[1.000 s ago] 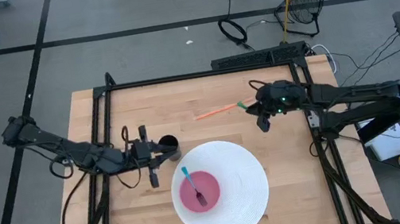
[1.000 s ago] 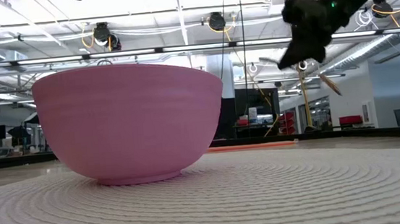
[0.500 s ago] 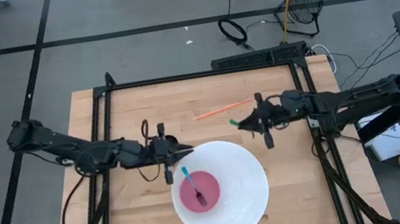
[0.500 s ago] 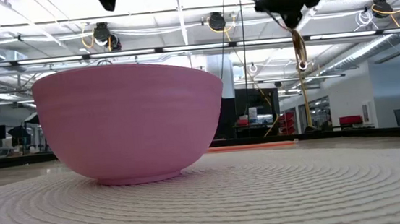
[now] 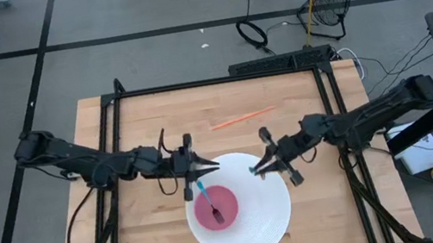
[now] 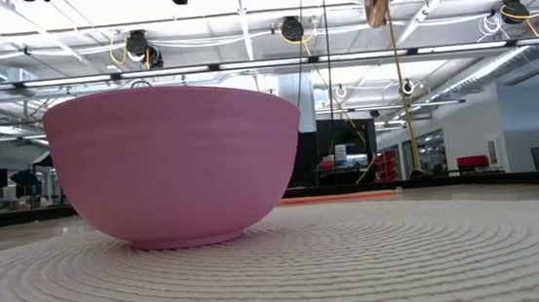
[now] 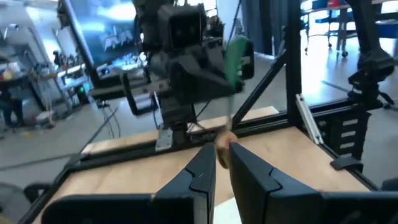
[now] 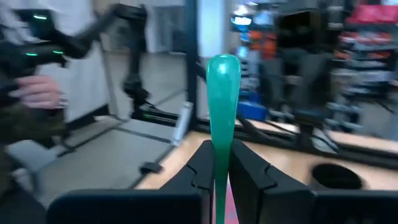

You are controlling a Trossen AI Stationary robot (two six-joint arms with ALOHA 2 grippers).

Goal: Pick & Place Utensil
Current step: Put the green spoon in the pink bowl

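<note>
The right jaws (image 5: 263,165) are closed on a green utensil (image 8: 222,93), held over the white mat (image 5: 267,209) at its 1 o'clock edge. The left jaws (image 5: 196,167) are pinched nearly shut at the mat's 11 o'clock edge. A pink bowl (image 5: 215,207) with a blue utensil (image 5: 205,195) sits on the mat.

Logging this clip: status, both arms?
Right gripper shut on green utensil, over placemat edge. Left gripper shut, near pink bowl. Nothing blocking.
</note>
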